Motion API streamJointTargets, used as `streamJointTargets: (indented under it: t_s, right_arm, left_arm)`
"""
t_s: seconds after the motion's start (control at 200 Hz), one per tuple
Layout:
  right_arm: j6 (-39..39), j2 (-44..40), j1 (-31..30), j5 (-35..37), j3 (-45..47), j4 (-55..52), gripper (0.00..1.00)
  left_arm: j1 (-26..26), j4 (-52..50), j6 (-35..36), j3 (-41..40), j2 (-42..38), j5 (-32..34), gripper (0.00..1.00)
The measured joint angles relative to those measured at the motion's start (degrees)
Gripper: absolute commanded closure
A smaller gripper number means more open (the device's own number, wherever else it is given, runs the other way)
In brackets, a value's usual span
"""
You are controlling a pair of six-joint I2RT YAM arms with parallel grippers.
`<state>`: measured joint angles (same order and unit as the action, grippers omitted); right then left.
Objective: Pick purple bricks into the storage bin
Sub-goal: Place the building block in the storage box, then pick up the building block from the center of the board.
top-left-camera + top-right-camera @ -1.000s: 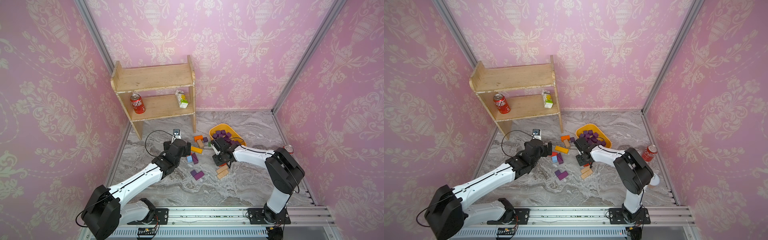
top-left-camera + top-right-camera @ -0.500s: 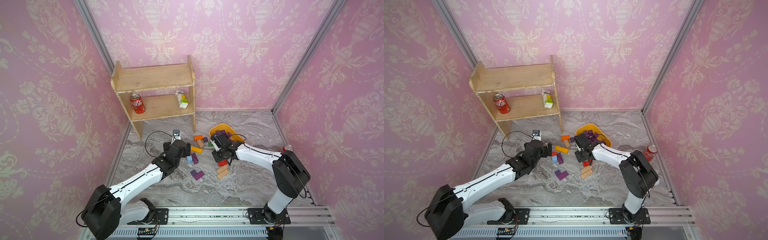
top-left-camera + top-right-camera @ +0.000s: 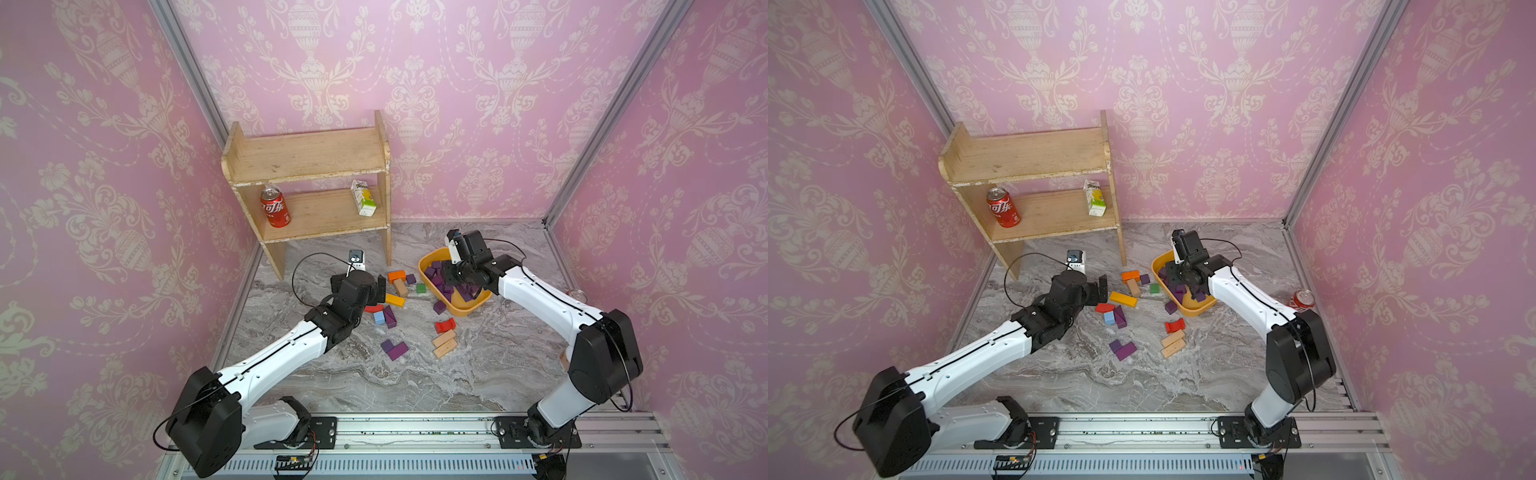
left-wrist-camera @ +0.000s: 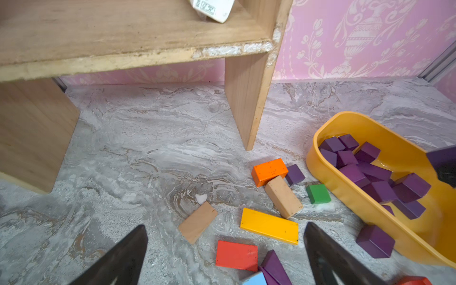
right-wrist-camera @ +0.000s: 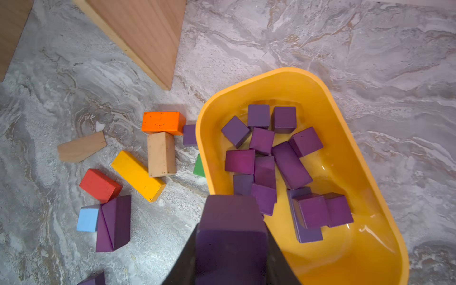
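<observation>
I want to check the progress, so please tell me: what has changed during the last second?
The right claw, shut on a purple brick, carried it from near the tan blocks toward the back wall and is now above the storage bin. The left claw stayed open and in place.

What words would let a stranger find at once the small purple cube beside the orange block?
Start at the wooden two-tier shelf; in front of its leg nearer the shallow yellow-orange plastic tray lies an orange oblong block. The small dark purple wooden cube sits beside that block's end, toward the tray. Other loose purple pieces lie farther from the shelf.
</observation>
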<state>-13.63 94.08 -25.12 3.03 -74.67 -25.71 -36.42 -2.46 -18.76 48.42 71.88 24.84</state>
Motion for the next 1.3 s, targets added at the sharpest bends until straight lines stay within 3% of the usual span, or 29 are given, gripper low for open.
streamJointTargets:
  t_s: [0.075,0.135,0.275,0.34,0.706,1.296]
  right_arm:
    - [0.1,1.4,1.5,0.0,-0.3,-0.2,0.79]
    - [0.3,2.3,2.6,0.0,-0.3,-0.5,0.71]
    - [0.9,3.3,5.2,0.1,-0.3,-0.8,0.33]
    - [1.4,3.3,6.2,0.0,-0.3,-0.7,0.22]
    - [1.5,-0.7,6.6,-2.2,5.3,1.2,0.2]
    - [0.5,-18.2,6.7,-4.4,18.5,5.7,0.17]
  left_arm:
    - [0.0,-0.4,0.9,2.3,2.0,-1.6,0.01]
    - [0.0,-0.7,1.8,4.0,3.7,-3.1,0.01]
    - [0.0,-0.8,3.6,7.0,6.8,-5.8,0.01]
    - [0.0,-0.5,4.0,7.8,7.9,-7.3,0.01]
    - [0.0,1.1,5.0,13.7,16.9,-14.1,0.01]
    - [0.2,0.6,5.9,26.3,33.7,-18.2,0.01]
